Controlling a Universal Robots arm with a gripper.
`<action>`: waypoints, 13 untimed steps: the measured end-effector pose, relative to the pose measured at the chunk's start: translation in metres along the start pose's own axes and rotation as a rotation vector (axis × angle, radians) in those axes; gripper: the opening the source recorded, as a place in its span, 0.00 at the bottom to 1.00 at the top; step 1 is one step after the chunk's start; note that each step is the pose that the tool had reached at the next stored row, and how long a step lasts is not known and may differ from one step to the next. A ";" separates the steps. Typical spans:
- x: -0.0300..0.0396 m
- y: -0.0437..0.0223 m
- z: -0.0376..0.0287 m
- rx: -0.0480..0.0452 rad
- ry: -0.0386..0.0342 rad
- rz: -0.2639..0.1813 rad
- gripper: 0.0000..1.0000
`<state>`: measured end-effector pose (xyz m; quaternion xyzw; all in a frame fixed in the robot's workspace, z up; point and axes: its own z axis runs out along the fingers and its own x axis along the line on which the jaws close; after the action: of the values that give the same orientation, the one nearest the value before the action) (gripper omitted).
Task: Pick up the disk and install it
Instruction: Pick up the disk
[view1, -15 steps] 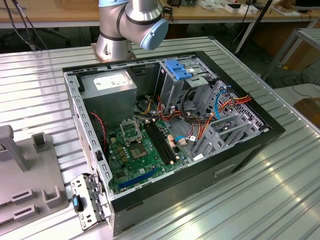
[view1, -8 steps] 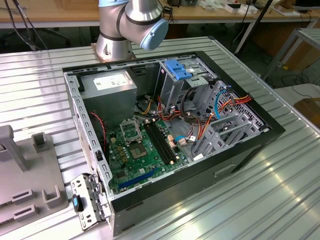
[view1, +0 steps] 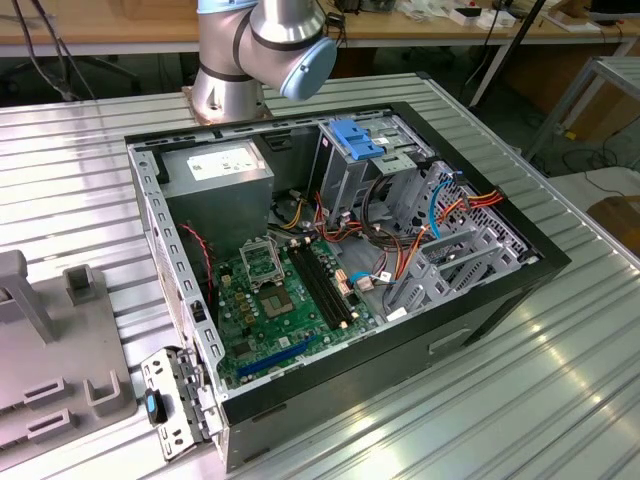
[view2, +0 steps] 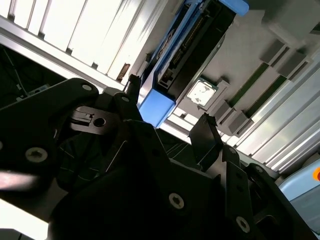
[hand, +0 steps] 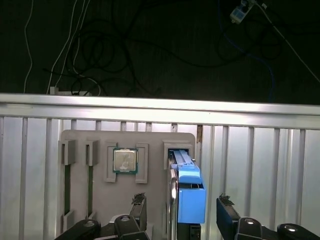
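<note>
Gripper (hand: 181, 199) fingers stand wide apart in the first wrist view, one on each side of the disk (hand: 189, 192). There seems to be a gap on both sides, and they hold nothing. The disk stands on edge in a slot of a matte grey holder plate (hand: 155, 140), with its glossy blue rail (hand: 191, 200) towards the camera. A square processor chip (hand: 125, 161) sits in a neighbouring recess. The plate lies on a ribbed aluminium table (hand: 260, 150).

In the second wrist view the black, bolted fingers (view2: 206, 131) flank the rail's end, and the disk's dark body runs beyond it.

In the exterior view an open computer case (view1: 500, 300) lies on the table with its green motherboard (view1: 270, 300) exposed. The arm's base (view1: 235, 80) stands behind it.
</note>
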<state>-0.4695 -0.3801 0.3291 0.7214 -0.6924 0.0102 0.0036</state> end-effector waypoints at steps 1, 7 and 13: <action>0.0000 0.0004 0.0009 0.0000 0.0000 0.000 0.66; -0.0003 0.0038 0.0084 0.0000 0.0000 0.003 0.66; -0.0005 0.0054 0.0153 0.0000 0.0000 0.004 0.66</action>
<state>-0.4747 -0.3801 0.3138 0.7200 -0.6939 0.0102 0.0036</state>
